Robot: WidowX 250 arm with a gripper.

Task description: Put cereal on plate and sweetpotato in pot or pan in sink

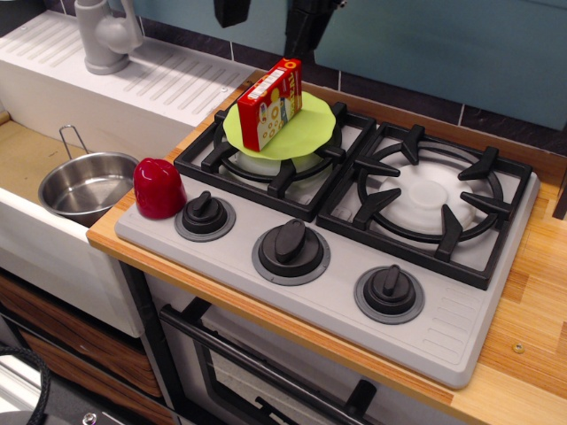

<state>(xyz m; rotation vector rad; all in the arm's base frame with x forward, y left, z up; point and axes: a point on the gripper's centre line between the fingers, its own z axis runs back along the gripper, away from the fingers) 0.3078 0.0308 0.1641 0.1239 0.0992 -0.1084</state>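
A: So where's the cereal [270, 104] sitting?

B: It's standing on edge on the plate [310, 133], upper middle of the frame, over the left burner. The gripper [270, 11] is hanging above it at the top edge, fingers spread apart and holding nothing.

A: And the sweetpotato [159, 188]?

B: It's resting on the stove's [443, 310] left corner, just beside a knob. The pot [86, 185] is sitting in the sink [27, 155] at the left.
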